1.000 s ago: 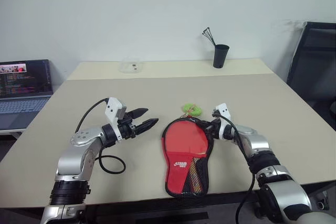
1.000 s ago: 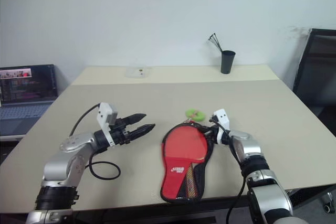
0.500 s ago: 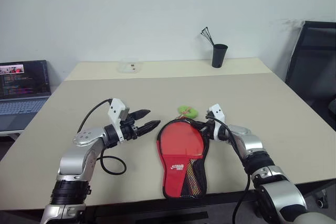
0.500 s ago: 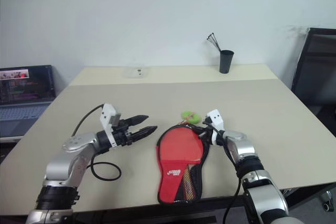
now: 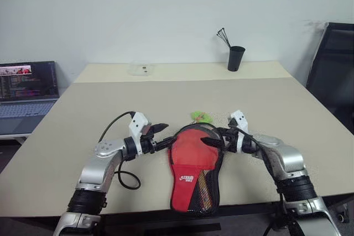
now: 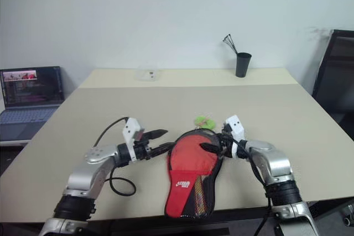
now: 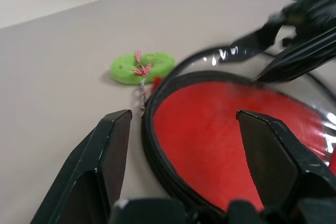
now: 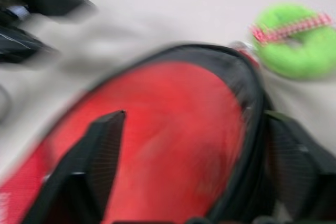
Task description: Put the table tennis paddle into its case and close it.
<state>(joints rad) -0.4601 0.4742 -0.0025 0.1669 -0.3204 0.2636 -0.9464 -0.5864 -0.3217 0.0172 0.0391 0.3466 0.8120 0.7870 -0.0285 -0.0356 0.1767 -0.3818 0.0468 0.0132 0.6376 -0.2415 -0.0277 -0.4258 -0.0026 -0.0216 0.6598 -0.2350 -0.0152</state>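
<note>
Left wrist view: case (image 7: 220,129) between open claw (image 7: 194,145).

My arms are silver-grey metal shells with black ribbed cuffs near the elbows and black joint segments at the wrists. Each wrist carries a small white block on top. A black cable loops from my left wrist block down past the forearm. Left gripper (image 5: 162,136) and right gripper (image 5: 210,138) each have two black, tapered, glossy fingers (image 7: 113,145).
</note>
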